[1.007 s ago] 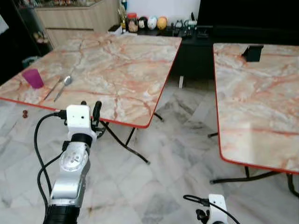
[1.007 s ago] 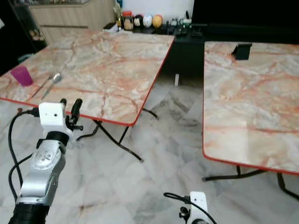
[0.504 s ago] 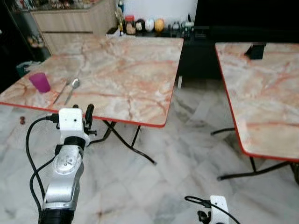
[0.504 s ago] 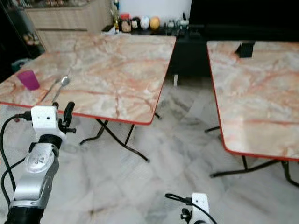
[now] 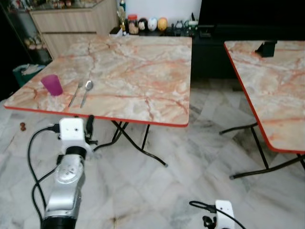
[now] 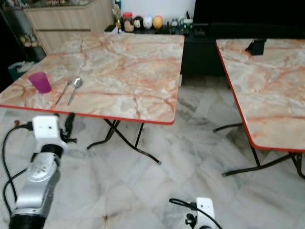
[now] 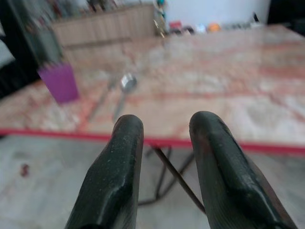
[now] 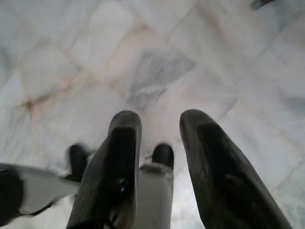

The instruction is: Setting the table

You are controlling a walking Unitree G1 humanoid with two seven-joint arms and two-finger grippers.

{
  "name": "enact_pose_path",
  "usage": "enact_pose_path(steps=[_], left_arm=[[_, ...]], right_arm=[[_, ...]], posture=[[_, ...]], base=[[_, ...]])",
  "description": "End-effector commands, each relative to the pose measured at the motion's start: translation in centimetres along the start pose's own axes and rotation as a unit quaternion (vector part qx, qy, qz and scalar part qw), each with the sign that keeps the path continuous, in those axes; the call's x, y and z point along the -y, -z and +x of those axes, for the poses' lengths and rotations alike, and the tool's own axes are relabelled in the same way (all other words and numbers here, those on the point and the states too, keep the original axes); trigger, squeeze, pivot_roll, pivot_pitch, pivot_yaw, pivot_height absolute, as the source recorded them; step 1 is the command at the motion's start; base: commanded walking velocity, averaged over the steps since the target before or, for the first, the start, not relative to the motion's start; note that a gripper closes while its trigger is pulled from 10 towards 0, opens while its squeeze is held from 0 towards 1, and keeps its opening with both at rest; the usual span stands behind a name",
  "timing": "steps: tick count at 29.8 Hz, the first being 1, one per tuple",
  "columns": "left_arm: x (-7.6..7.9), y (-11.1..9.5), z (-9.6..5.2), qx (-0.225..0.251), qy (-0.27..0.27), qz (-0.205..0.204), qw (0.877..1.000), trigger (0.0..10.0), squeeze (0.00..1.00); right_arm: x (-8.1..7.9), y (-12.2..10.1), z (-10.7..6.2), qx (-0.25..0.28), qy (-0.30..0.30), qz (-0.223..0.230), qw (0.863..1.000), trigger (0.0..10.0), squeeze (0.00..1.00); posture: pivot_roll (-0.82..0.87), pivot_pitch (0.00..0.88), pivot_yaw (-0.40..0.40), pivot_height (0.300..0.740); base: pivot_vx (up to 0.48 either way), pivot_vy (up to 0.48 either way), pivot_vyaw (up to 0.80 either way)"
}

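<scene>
Cutlery lies near the left front corner of the marble-patterned folding table (image 5: 138, 71): a spoon (image 5: 86, 90) and, just beside it on its left, a fork (image 5: 75, 93), both pointing away from the robot and roughly parallel. A purple cup (image 5: 52, 85) stands upright a little further left of them, close to the table's red-trimmed front edge. The left gripper (image 7: 164, 138) is raised in front of that edge, above the level of the tabletop and short of it, aimed toward the cup and cutlery; its two black fingers (image 7: 114, 176) stand apart with a clear gap between them and hold nothing. Its silver arm with a white wrist housing (image 5: 71, 130) and a looping black cable rises from the lower left of the head views. The right gripper (image 8: 157, 138) hangs low by the robot's side, pointing down at the pale marble floor (image 5: 157, 191), its fingers likewise apart and empty. A second table (image 5: 271, 81) of the same pattern stands to the right, well apart from the first, with a small black object (image 5: 266, 47) near its far edge. Jars and small round objects (image 5: 147, 24) line a dark low cabinet behind the first table, next to a wooden sideboard (image 5: 71, 28).
</scene>
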State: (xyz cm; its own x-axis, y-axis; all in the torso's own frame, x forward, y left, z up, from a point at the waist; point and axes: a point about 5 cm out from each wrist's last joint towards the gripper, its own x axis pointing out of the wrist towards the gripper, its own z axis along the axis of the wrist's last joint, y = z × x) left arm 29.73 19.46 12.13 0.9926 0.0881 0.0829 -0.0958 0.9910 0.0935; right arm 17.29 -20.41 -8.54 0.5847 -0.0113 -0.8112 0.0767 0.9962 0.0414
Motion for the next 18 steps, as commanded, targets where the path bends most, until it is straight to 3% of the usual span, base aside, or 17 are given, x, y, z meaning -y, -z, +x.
enact_pose_path(steps=[1,3,7,9,12,13,15,16,18], left_arm=[[-1.0,2.1,-0.5,-0.042,-0.011,0.008,0.999,10.0,0.0],[-1.2,4.6,-1.3,-0.093,-0.014,0.005,0.996,10.0,0.0],[-1.1,7.0,-2.3,-0.144,-0.004,0.013,0.989,10.0,0.0],[-0.6,10.0,-3.6,-0.213,0.027,0.032,0.976,10.0,0.0],[-0.1,13.6,-5.9,-0.307,0.055,0.028,0.95,10.0,0.0],[-0.1,13.6,-5.9,-0.307,0.055,0.028,0.95,10.0,0.0],[0.0,15.7,-7.7,-0.369,0.062,0.014,0.927,10.0,0.0],[0.0,15.7,-7.7,-0.369,0.062,0.014,0.927,10.0,0.0],[-0.1,16.6,-8.7,-0.399,0.057,0.003,0.915,10.0,0.0]], right_arm=[[-0.6,-0.3,0.2,0.003,-0.005,0.005,1.0,10.0,0.0],[-0.6,-0.3,0.2,0.003,-0.006,0.005,1.0,10.0,0.0],[-0.6,-0.4,0.2,0.003,-0.006,0.005,1.0,10.0,0.0],[-0.6,-0.4,0.2,0.004,-0.005,0.007,1.0,10.0,0.0],[-0.7,-0.4,0.2,0.005,-0.005,0.008,1.0,10.0,0.0],[-0.7,-0.4,0.2,0.005,-0.005,0.008,1.0,10.0,0.0],[-0.7,-0.4,0.2,0.005,-0.005,0.01,1.0,10.0,0.0],[-0.7,-0.4,0.2,0.005,-0.005,0.01,1.0,10.0,0.0],[-0.7,-0.3,0.2,0.005,-0.004,0.012,1.0,10.0,0.0]], posture=[[-0.03,0.0,0.043,0.74],[-0.03,0.0,0.047,0.74],[-0.03,0.0,0.047,0.74],[-0.03,0.0,0.048,0.74],[-0.03,0.0,0.047,0.74],[-0.03,0.0,0.047,0.74],[-0.04,0.0,0.052,0.74],[-0.04,0.0,0.052,0.74],[-0.03,0.0,0.051,0.74]], base=[[0.0,0.304,0.0],[0.0,0.12,0.0],[0.0,0.0,0.0],[0.0,0.0,0.0],[0.0,0.0,0.0],[0.0,0.0,0.0],[0.0,0.0,0.0],[0.0,0.0,0.0],[0.0,0.0,0.0]])
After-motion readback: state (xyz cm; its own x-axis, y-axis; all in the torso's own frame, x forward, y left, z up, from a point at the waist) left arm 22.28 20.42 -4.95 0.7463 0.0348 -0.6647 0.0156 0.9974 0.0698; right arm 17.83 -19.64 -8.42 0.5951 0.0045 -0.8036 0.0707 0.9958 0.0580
